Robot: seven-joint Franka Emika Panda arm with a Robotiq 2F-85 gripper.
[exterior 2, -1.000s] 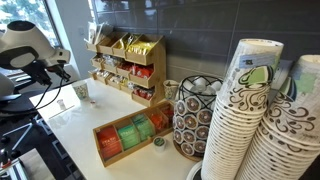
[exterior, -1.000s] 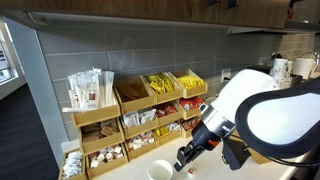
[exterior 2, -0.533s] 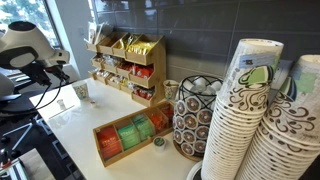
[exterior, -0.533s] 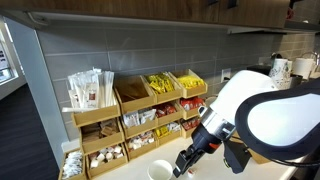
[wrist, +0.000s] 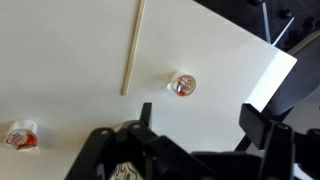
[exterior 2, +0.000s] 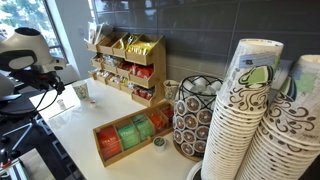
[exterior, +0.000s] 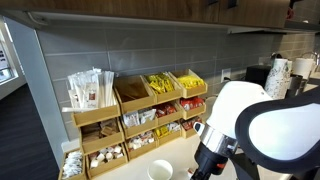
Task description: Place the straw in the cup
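The straw [wrist: 132, 45], a thin pale stick, lies flat on the white counter in the wrist view, well ahead of my gripper [wrist: 200, 118]. The gripper is open, with only bare counter between its dark fingers [wrist: 256, 122]. The small white cup [exterior: 160, 171] stands in from the counter's front edge, just beside the arm [exterior: 260, 125]; it also shows next to the arm in an exterior view as the cup [exterior 2: 80, 92]. The straw is not in the cup. A cup can be partly made out in the wrist view.
Two small creamer pots [wrist: 182, 85] [wrist: 22, 137] lie on the counter near the straw. A wooden sachet rack [exterior: 130, 115] stands against the tiled wall. A wooden tea box [exterior 2: 130, 137], a wire pod holder [exterior 2: 195, 118] and tall stacks of patterned cups [exterior 2: 255, 120] fill the near side. The counter edge [wrist: 275, 85] runs close on the right.
The jaws have gone from shut to wide open. The arm has shifted down and toward the camera in an exterior view, hiding only part of the gripper there.
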